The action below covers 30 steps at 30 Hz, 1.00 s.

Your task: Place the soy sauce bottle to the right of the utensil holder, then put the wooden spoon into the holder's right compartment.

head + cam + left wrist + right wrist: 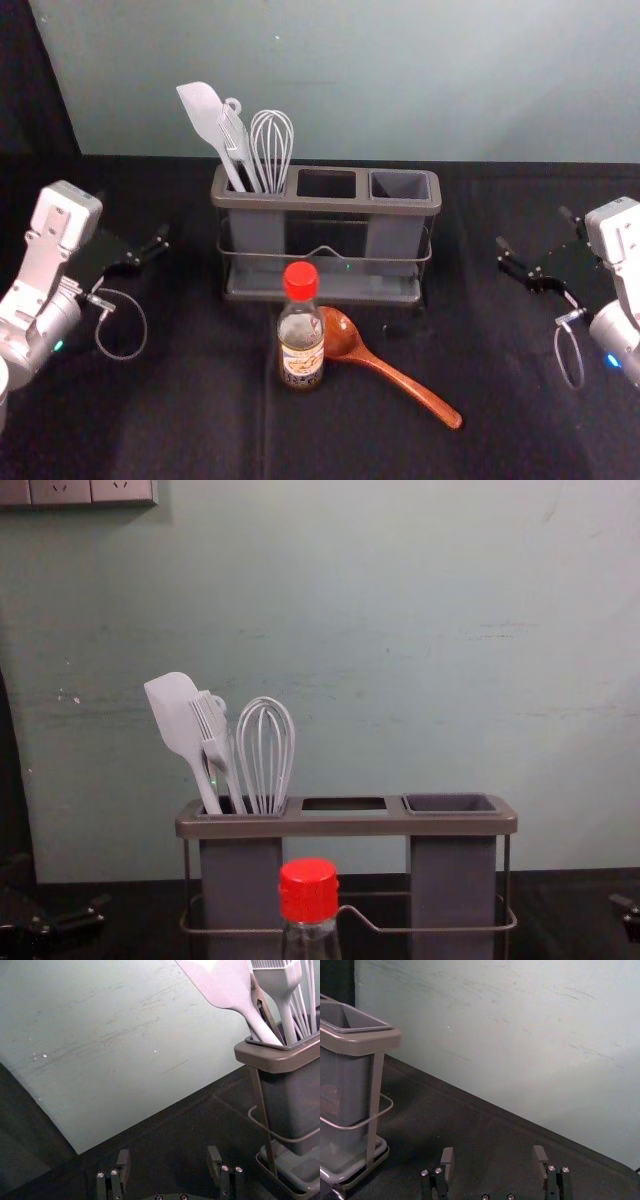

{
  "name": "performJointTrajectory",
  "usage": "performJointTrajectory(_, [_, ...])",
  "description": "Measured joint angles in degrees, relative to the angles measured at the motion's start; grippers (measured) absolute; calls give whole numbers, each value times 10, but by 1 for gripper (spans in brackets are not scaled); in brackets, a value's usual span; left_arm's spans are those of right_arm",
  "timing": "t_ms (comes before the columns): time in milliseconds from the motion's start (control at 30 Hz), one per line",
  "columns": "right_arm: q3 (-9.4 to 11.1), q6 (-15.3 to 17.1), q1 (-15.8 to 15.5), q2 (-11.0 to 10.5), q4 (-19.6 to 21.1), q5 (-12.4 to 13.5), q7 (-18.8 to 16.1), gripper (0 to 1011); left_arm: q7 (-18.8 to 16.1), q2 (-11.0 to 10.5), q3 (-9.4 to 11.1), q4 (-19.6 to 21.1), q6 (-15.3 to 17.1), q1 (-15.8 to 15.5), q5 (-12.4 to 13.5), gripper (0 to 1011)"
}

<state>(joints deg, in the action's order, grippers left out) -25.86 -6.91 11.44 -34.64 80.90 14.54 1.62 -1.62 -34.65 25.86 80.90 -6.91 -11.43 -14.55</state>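
Two task items lie nearest me on the black-covered table (200,430). Reddish-brown wooden spoon (400,381): flat on the cloth, handle angled toward me and out to the right, bowl pointing back at the holder. Clear bottle of soy sauce with a red cap and a printed label (302,345): upright in front of the holder, a little left of its middle, just beside the spoon's bowl. Whether the two touch, I can't tell.

My left gripper (133,217) hangs off the holder's left side, well apart from it; left wrist view has its fingers (123,1162) spread wide, gripping nothing. My right gripper (533,228) mirrors it off the right side, fingers (540,1160) likewise wide apart and free of any load.

Farther back, grey-brown utensil holder (330,207) with a wire rail across its front. Left compartment carries a pale spatula (176,715), a pale brush (212,730) and a pale wire whisk (265,750), all leaning upward. Right compartment is a grey plastic cup (452,880). Behind everything, grey-green wall (450,660), faintly scuffed.
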Motion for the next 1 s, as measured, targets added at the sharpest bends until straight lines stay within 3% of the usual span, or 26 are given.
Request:
performJointTrajectory(100, [1, 0, -1, 0, 1, -1, 0, 1004, 0, 0, 0, 0, 0, 0, 0, 1005])
performJointTrajectory(467, [35, -13, -38, -19, 64, -13, 2, 1004, 0, 0, 0, 0, 0, 0, 0, 1005])
performJointTrajectory(767, [76, -21, -89, -40, 128, 7, -2, 1004, 0, 0, 0, 0, 0, 0, 0, 1005])
performJointTrajectory(1000, [116, -26, -143, -60, 185, 37, -15, 1004, 0, 0, 0, 0, 0, 0, 0, 1005])
